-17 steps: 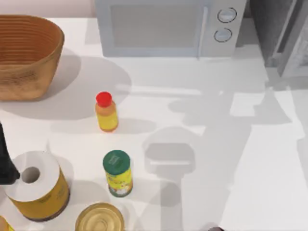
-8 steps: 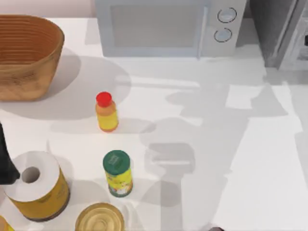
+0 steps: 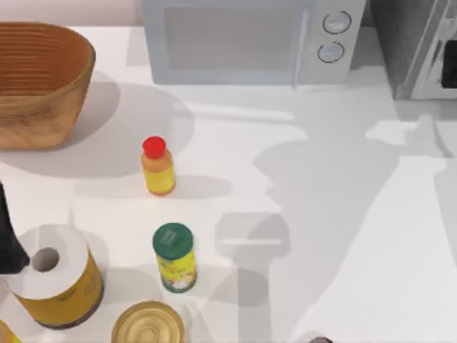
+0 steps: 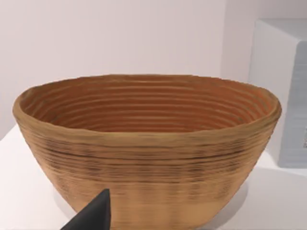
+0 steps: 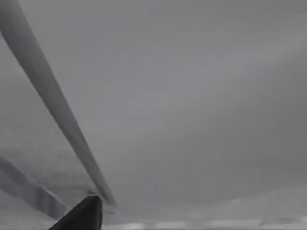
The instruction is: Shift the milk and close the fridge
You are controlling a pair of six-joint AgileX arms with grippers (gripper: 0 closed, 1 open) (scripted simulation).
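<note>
Wicker fills the far left: a woven basket sits at the table's back left corner. In the left wrist view the same basket stands upright with its ribbed inside in sight, and a white appliance's side rises just beyond it.

The left arm is a dark shape at the table's left edge, close beside a yellow roll with a white top and a hole in its middle. The left gripper shows as one dark tip low in its wrist view, pointed toward the basket and holding nothing that can be seen. Whether it is open or closed cannot be told.

Next to the right, a round golden tin is cut by the near edge. Just behind it stands the green-lidded yellow jar, upright. Farther back, well apart from the jar, is the red-capped orange bottle, also upright.

The white microwave lines the back edge around the middle, door shut, its two round knobs at its right end.

At the back right corner, just beside the microwave, stands the fridge — dark grey, with its light grey door frame slanting across the top view's right edge. Something dark and white sits against that frame, too cut off to name.

The right gripper shows as a single dark tip, hard up against a grey fridge panel crossed by a paler slanted strip. Open or closed — it cannot be told.
</note>
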